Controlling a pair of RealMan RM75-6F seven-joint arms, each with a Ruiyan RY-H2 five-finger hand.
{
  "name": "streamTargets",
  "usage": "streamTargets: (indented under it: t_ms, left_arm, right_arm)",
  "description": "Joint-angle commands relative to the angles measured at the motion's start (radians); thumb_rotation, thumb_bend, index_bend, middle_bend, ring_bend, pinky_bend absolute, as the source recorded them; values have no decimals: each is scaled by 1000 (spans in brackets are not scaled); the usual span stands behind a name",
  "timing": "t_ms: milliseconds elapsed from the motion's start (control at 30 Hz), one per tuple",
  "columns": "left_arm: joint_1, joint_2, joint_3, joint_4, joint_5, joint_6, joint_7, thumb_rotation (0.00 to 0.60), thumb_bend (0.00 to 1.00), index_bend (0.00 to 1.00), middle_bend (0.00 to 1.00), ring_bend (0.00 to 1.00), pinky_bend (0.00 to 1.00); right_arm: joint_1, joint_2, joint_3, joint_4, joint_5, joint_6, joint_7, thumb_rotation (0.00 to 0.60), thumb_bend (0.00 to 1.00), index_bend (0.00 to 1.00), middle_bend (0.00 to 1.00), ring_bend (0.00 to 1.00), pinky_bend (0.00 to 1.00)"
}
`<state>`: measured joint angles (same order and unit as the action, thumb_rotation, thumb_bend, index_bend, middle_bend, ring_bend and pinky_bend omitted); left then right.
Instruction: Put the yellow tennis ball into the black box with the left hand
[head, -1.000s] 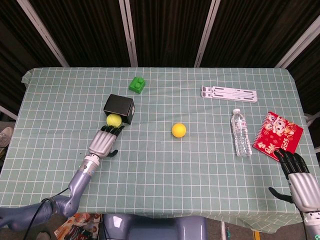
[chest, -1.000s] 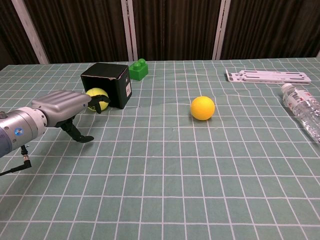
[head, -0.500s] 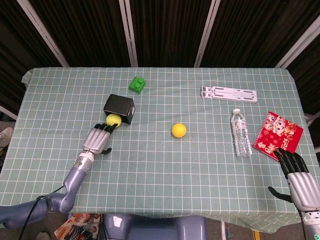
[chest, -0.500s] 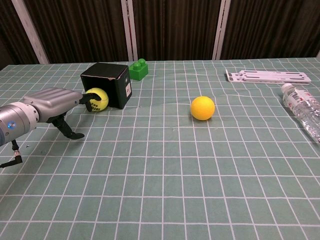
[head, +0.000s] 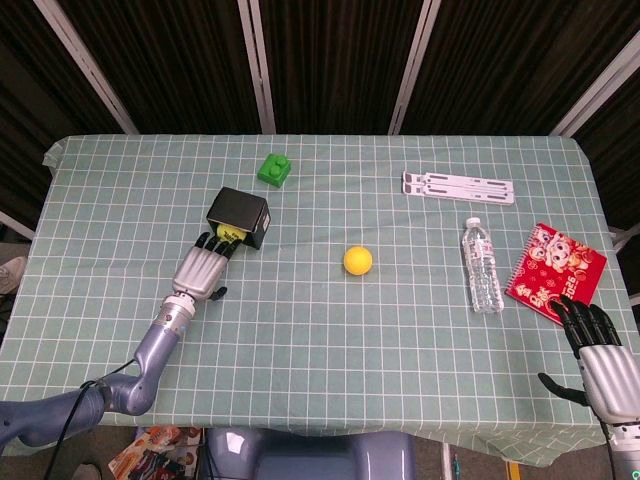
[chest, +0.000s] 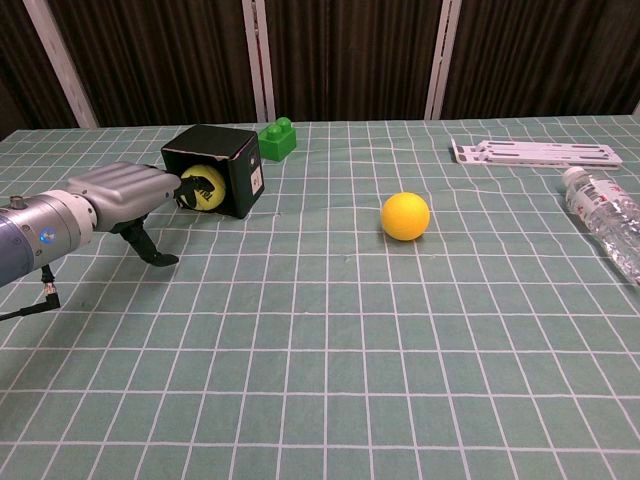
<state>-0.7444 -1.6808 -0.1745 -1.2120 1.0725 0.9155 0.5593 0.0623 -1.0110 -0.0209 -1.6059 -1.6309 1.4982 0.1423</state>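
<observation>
The black box (head: 240, 210) (chest: 215, 145) lies on its side at the left of the table, its opening facing me. A yellow tennis ball (head: 229, 232) (chest: 204, 188) sits just inside that opening. My left hand (head: 200, 270) (chest: 120, 192) lies flat in front of the box, fingers stretched forward, with the fingertips (chest: 190, 190) against the ball; it grips nothing. At the table's near right corner, beside the red notebook, my right hand (head: 598, 355) hovers with fingers apart and empty; the chest view does not show it.
An orange ball (head: 358, 260) (chest: 405, 216) sits mid-table. A green brick (head: 275, 168) (chest: 279, 138) stands behind the box. At the right are a white stand (head: 458, 187) (chest: 535, 152), a lying water bottle (head: 483, 265) (chest: 605, 215) and a red notebook (head: 556, 275).
My left hand has moved forward toward the box, and the tennis ball has gone from in front of the opening to just inside it. The right hand has barely moved.
</observation>
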Motion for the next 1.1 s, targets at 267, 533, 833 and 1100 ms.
streamTargets:
  t_ms: [267,533,833,1100]
  left_arm:
    - [-21,27,32,12,-34,-78,17,503,210,0,100,2,0]
    - [-32,34,42,-5,-67,-71,63,344,250,0,39,0,0]
    - [-43,15,40,7,-44,-28,55,196,261,0,0,0,0]
    - [-44,-17,36,72,-16,5,33,124,260,0,0,0,0]
  right_arm:
    - [-3,-1,-4,-9,-10,4,-17,600,208,0,0,0,0]
    - [-15,2,-4,-21,-13,25,-32,600,208,0,0,0,0]
    - [-17,3,-7,-21,-24,28,-29,600,209,0,0,0,0]
    - [-15,2,-4,-19,-18,22,-30,600,209,0,0,0,0]
